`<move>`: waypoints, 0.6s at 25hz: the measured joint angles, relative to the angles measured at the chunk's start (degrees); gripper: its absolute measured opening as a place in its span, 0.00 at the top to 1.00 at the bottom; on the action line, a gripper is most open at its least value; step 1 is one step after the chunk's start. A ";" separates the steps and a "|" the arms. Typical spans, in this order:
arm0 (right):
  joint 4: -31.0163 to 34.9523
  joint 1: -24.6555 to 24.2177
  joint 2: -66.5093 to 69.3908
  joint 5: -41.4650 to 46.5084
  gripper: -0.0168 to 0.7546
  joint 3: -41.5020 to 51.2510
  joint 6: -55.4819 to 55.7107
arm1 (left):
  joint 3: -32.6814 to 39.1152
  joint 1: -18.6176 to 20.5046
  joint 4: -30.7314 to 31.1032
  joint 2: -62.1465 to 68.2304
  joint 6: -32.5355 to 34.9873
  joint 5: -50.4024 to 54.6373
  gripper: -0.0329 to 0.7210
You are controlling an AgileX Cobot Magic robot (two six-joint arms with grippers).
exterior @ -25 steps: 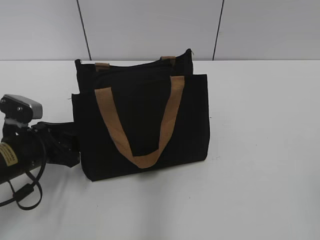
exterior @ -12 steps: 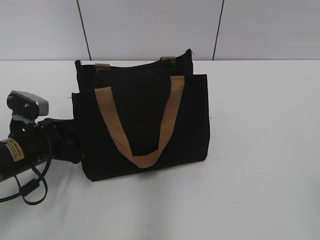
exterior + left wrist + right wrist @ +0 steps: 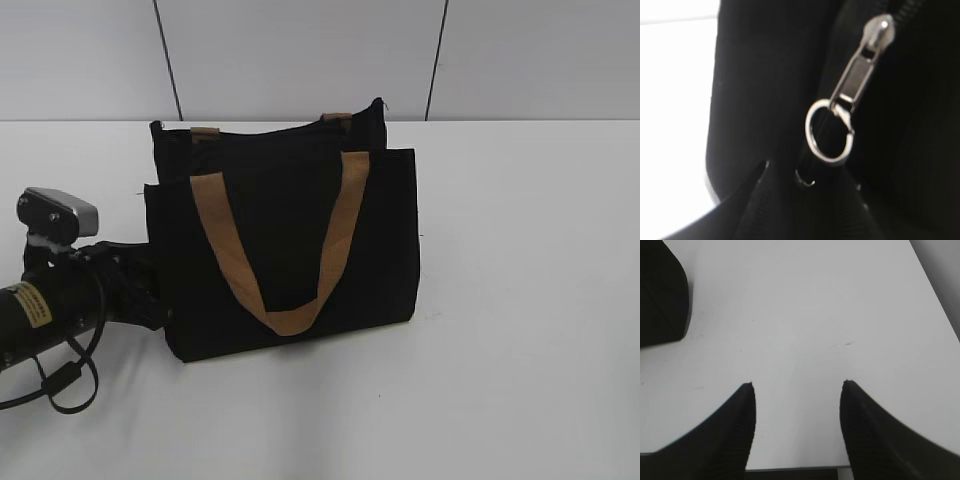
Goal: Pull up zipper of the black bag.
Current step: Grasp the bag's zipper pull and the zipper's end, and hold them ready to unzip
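White table [image 3: 520,300] and grey wall panels frame the scene. On the left side wall of the black bag [image 3: 290,240], the zipper [image 3: 860,75] and its ring fill the left wrist view. Left gripper [image 3: 135,285] has moved slightly toward that side over the last second, so engagement appears underway; its grip state cannot be determined. Right gripper [image 3: 797,390] hovers spread apart over bare table.
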 joint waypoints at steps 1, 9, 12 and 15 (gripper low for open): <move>0.00 0.00 0.00 0.00 0.43 0.00 0.00 | 0.00 0.00 0.00 0.00 0.00 -0.26 0.58; 0.00 0.00 0.00 0.00 0.43 0.00 0.00 | 0.00 0.00 0.18 0.00 -0.05 -0.63 0.84; 0.00 0.00 0.00 0.00 0.43 0.00 0.00 | 0.00 0.00 -0.18 0.00 -0.05 -0.63 0.94; 0.00 0.00 0.00 0.00 0.43 0.00 0.00 | 0.00 0.00 -0.25 -0.39 -0.11 -0.53 0.95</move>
